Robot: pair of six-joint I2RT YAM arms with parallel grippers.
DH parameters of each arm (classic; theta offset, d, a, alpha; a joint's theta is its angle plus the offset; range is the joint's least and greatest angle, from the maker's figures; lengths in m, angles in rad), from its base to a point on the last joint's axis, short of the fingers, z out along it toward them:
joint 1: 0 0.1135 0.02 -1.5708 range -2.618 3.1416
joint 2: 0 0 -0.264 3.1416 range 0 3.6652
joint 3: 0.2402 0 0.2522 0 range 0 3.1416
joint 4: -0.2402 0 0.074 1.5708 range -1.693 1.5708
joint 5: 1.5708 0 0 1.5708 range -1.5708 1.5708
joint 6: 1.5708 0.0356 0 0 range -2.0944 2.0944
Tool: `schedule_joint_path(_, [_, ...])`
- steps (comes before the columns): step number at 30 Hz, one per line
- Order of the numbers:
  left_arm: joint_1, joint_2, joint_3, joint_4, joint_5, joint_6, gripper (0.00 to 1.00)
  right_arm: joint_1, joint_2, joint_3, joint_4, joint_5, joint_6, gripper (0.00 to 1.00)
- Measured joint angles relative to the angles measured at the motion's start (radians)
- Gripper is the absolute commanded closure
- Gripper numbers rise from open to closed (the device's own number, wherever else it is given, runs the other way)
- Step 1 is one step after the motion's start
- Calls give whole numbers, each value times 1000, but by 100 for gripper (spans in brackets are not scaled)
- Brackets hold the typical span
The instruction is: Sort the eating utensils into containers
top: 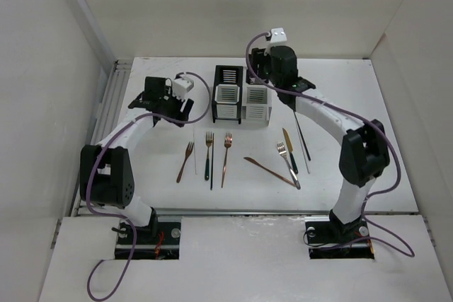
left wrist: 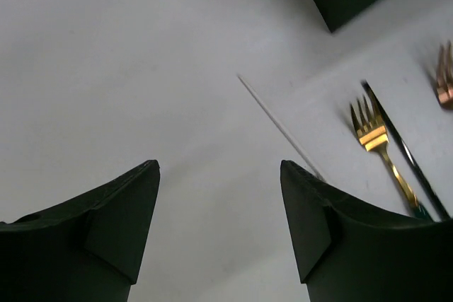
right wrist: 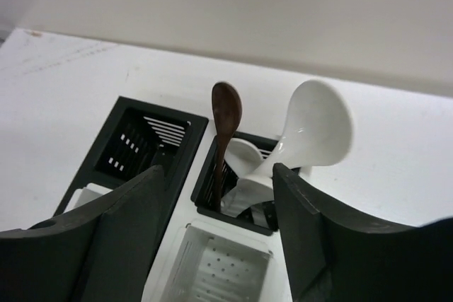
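**Both grippers open; forks and knives in a row, two spoons in a black holder**

In the top view a row of utensils lies on the white table [top: 368, 104], in the lower centre of the frame. From the left there is a copper fork [top: 185, 162], a gold fork [top: 209, 148], a second copper fork [top: 226, 159], a copper knife [top: 267, 170], a silver fork [top: 289, 166] and a dark-handled knife [top: 287, 139].

The left gripper [left wrist: 219, 224] hangs over bare table with its jaws wide apart and nothing between them. A white chopstick [left wrist: 279, 126] lies ahead of it, towards the right.

Higher in the frame the right gripper [right wrist: 219, 231] is above the group of holders, jaws apart, gripping nothing. Beyond its fingers a brown spoon [right wrist: 226, 114] and a white spoon [right wrist: 315, 129] stand in a black holder [right wrist: 204, 182]. A second black holder [right wrist: 166, 109] is close to it at the left, and a white holder [right wrist: 226, 259] is at the bottom centre.
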Motion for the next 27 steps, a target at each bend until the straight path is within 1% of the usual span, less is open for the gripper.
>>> schedule_joint_path(2, [0,2,19,-116,50,70,34,0,-59,-23,2,2,-9,25])
schedule_joint_path(3, [0,4,26,-161,67,94,34,-1,-90,-37,3,5,-16,17])
schedule_joint_path(4, [-1,14,39,-225,89,123,34,-1,-121,-50,5,8,-22,15])
schedule_joint_path(5, [-3,27,51,-271,102,140,36,-1,-154,-65,11,13,-34,15])
schedule_joint_path(6, [-4,48,63,-310,113,154,36,-1,-169,-71,11,16,-38,15])
schedule_joint_path(10, [-6,114,74,-410,134,178,36,-12,-203,-91,21,21,-51,37])
schedule_joint_path(11, [-9,117,74,-428,135,180,36,-17,-198,-91,19,18,-52,44])
schedule_joint_path(18, [-60,111,57,-472,151,188,38,-59,-130,-66,16,-37,-53,44])
schedule_joint_path(27, [-84,111,24,-525,148,206,38,-60,-129,-69,9,-93,-53,43])
